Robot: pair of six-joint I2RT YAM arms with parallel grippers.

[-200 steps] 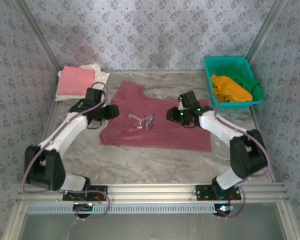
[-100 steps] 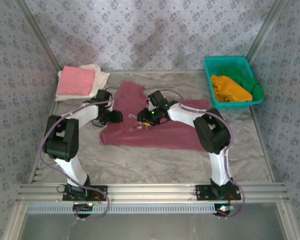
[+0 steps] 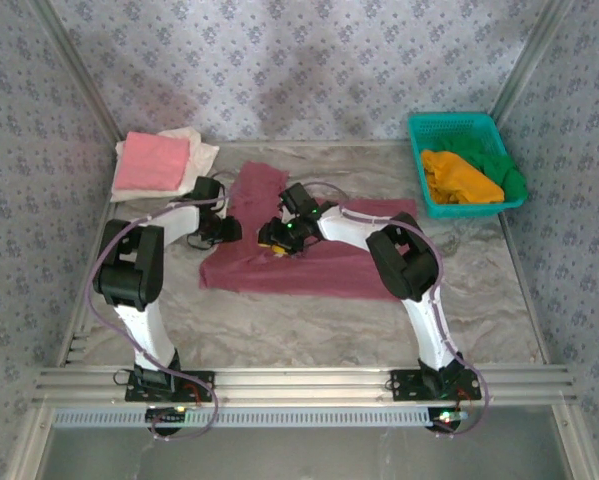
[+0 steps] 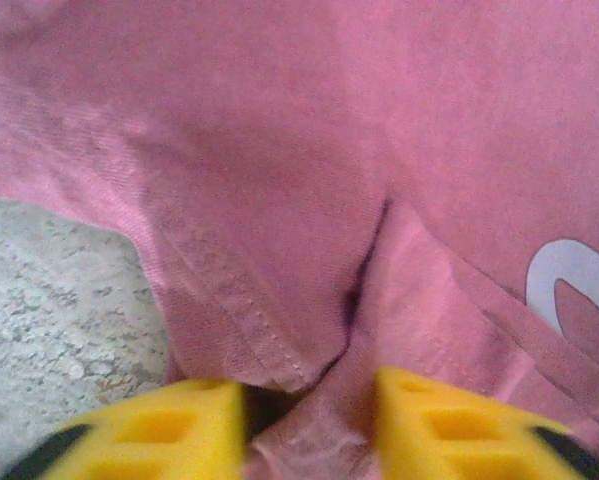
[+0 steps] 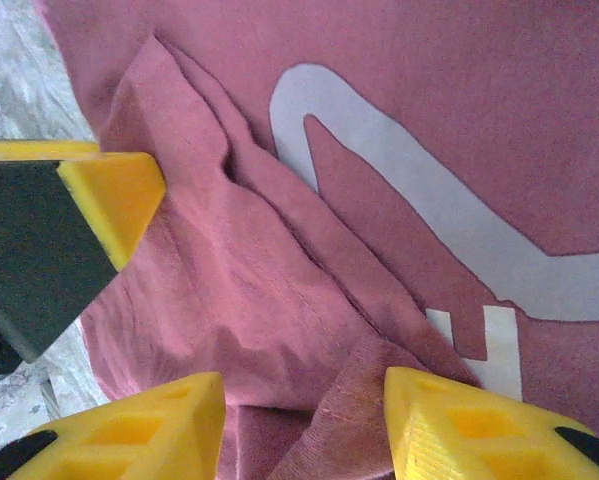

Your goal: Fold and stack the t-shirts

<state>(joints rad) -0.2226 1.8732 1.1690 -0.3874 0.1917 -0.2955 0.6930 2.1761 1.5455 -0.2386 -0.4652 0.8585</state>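
Teal basket (image 3: 453, 119) — far right on marbled table (image 3: 309, 325).

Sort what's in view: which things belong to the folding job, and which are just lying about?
Job: maroon t-shirt, pink t-shirt, cream t-shirt under it, orange t-shirt, green t-shirt.
Lying about: teal mesh basket, merely holding the orange and green ones.

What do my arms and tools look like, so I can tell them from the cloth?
The left arm and right arm have white links, black joints and looping lilac cables. The left tool and right tool each end in blocky yellow fingers with recessed pockets, on black mounts.
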